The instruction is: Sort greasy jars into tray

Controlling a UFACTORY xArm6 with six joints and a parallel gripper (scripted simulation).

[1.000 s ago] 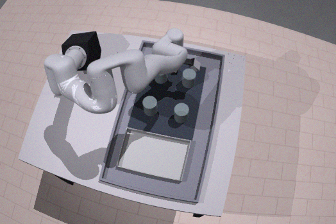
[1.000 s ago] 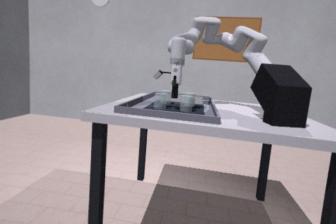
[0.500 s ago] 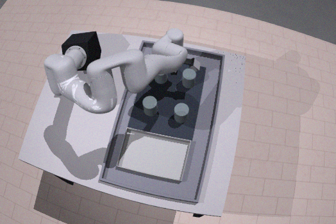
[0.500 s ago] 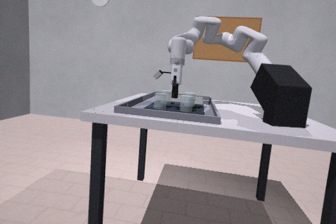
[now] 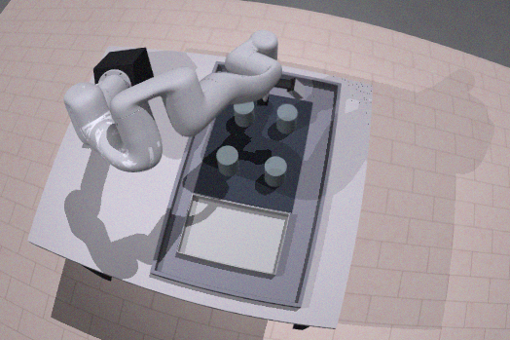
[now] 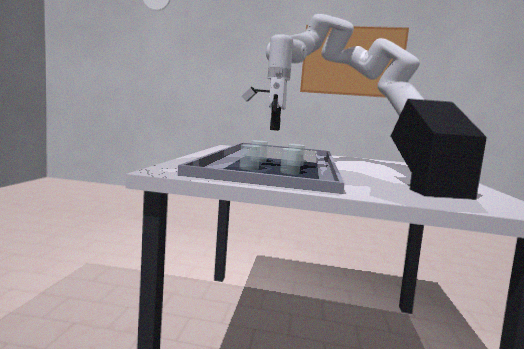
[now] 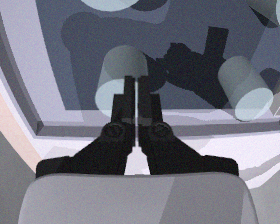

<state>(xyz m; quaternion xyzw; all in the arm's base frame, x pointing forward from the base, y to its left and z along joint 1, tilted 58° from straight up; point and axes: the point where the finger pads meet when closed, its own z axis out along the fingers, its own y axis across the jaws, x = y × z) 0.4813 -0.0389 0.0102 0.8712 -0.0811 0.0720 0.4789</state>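
Four pale glass jars stand mouth down on the dark mat (image 5: 298,141) (image 7: 81,60): the far-left jar (image 5: 243,114) (image 6: 291,161) (image 7: 238,82), the far-right jar (image 5: 287,119) (image 6: 250,157) (image 7: 122,62), the near-left jar (image 5: 227,162) and the near-right jar (image 5: 275,172) (image 7: 109,4). No grease can be seen. The white tray (image 5: 234,236) lies beside the mat at the near end and is empty. My gripper (image 5: 263,101) (image 6: 275,128) (image 7: 136,91) is shut and empty. It hangs above the jar tops, near the mat's far edge, between the two far jars in the top view.
A grey raised rim (image 5: 318,190) (image 6: 260,181) surrounds the mat and tray. The white table (image 5: 146,209) extends outside it. The arm's base has a black box (image 5: 133,63) (image 6: 440,155) beside it. The wrist camera (image 5: 296,88) (image 6: 249,94) sticks out beside the gripper.
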